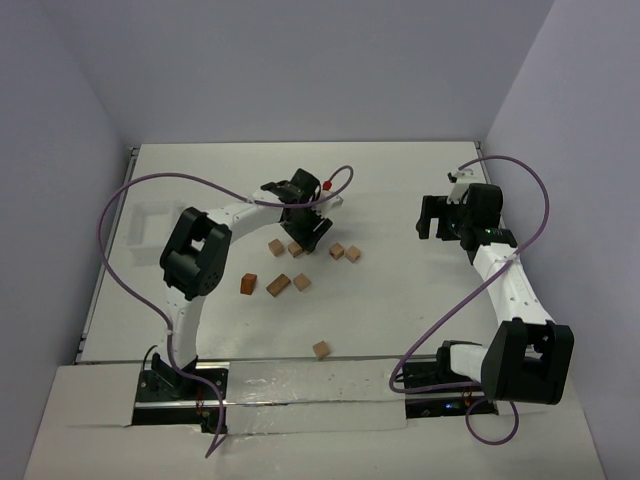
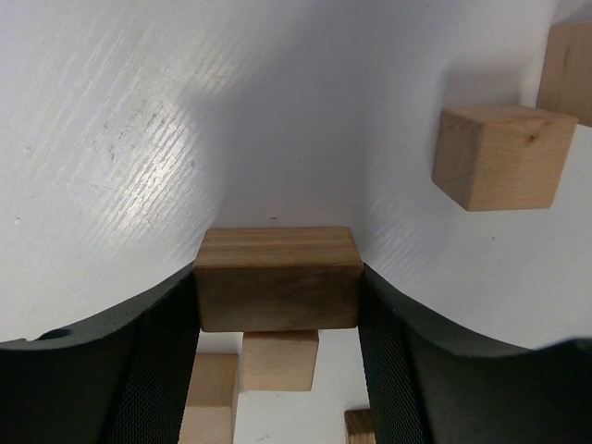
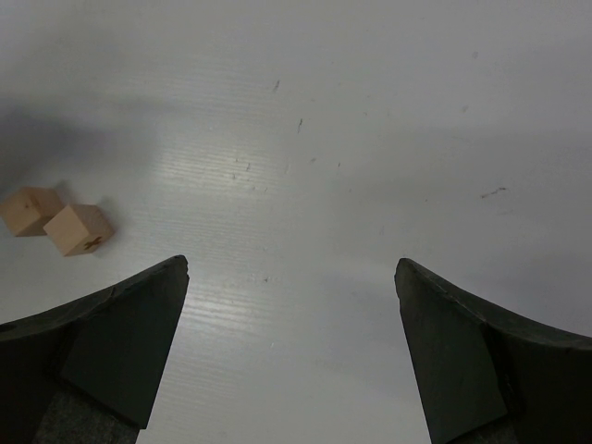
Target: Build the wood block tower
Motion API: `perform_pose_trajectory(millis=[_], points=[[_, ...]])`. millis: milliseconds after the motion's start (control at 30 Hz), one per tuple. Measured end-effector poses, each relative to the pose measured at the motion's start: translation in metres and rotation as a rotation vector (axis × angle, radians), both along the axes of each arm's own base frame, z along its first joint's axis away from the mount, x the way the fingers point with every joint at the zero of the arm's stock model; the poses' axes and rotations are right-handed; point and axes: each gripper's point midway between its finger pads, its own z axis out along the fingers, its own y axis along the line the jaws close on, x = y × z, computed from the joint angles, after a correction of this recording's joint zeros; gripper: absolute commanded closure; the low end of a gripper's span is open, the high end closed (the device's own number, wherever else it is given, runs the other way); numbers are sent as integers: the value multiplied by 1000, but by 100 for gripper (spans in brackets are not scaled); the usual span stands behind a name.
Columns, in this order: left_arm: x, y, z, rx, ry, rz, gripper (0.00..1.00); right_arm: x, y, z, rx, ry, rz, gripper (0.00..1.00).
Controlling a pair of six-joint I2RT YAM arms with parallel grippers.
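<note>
The left claw (image 1: 306,230) is in the upper middle of the top picture, low over the white worktop (image 1: 400,320). In the left wrist picture the left claw (image 2: 277,282) is closed tight on a brown block (image 2: 277,264). Its dark fingers (image 2: 148,361) press on the two short ends of the brown block, one on each side. The brown block is a short cuboid lying flat, with wood lines running along it.

Below the brown block in that picture is a pale cube (image 2: 280,359). I cannot tell if the two touch. Another pale block (image 2: 208,407) shows at the lower left, between the fingers. At the upper right a tan cube (image 2: 499,155) sits on the worktop, apart from the claw. Beside it an edge block (image 2: 566,69) is cut off by the side of the picture.

From the top, the wood blocks (image 1: 279,286) lie spread over the middle of the worktop. Two lie just below the left claw and two more lie a bit to the right. Three sit in a row at the lower left. A lone block (image 1: 321,349) lies near the bottom middle.

The right claw (image 1: 438,215) is at the upper right, well apart from the wood blocks. In the right wrist picture the right claw (image 3: 289,277) is wide open and holds nothing. Two small cubes (image 3: 79,228) touch each other at the left edge. One has a dark mark, too small to read.
</note>
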Motion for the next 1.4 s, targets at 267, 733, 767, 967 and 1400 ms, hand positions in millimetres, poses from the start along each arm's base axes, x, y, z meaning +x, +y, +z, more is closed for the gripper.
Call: perform_pose_trajectory(millis=[267, 733, 767, 967, 1400], points=[[-31, 28, -2, 34, -16, -107, 78, 0, 0, 0, 0, 1, -1, 0], [-59, 82, -1, 92, 33, -322, 78, 0, 0, 0, 0, 2, 0, 0], [-59, 82, 1, 93, 38, -337, 78, 0, 0, 0, 0, 1, 0, 0], [-36, 61, 21, 78, 13, -416, 78, 0, 0, 0, 0, 2, 0, 0], [-38, 42, 4, 97, 29, -483, 72, 0, 0, 0, 0, 0, 0, 0]])
